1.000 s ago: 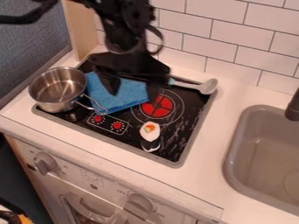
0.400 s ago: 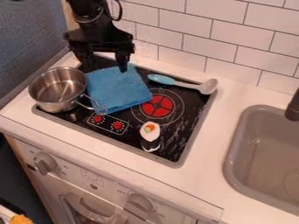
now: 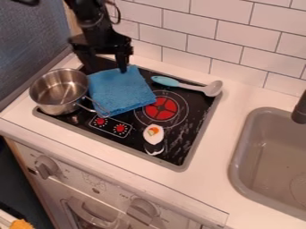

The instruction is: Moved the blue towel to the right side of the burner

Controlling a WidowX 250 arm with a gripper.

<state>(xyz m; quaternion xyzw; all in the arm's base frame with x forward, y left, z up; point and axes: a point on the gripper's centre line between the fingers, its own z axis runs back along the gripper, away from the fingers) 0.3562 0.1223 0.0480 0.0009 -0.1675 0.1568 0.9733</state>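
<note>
My gripper (image 3: 106,67) hangs at the back left of the stove, its two fingers apart and nothing seen between them. The right finger comes down at the back edge of the blue towel (image 3: 119,92); whether it touches the cloth I cannot tell. The towel lies flat on the left part of the black cooktop, just left of the red burner (image 3: 161,108), its right corner reaching the ring around the burner.
A metal pot (image 3: 58,91) stands left of the towel, its handle against the cloth's edge. Behind the burner lies a spoon (image 3: 190,86) with a blue handle. A sushi toy (image 3: 154,139) sits in front of the burner. The sink (image 3: 239,154) is at the right.
The gripper has moved back and left from above the towel, uncovering the towel's back part and the spoon's handle. Lately it has shifted only slightly.
</note>
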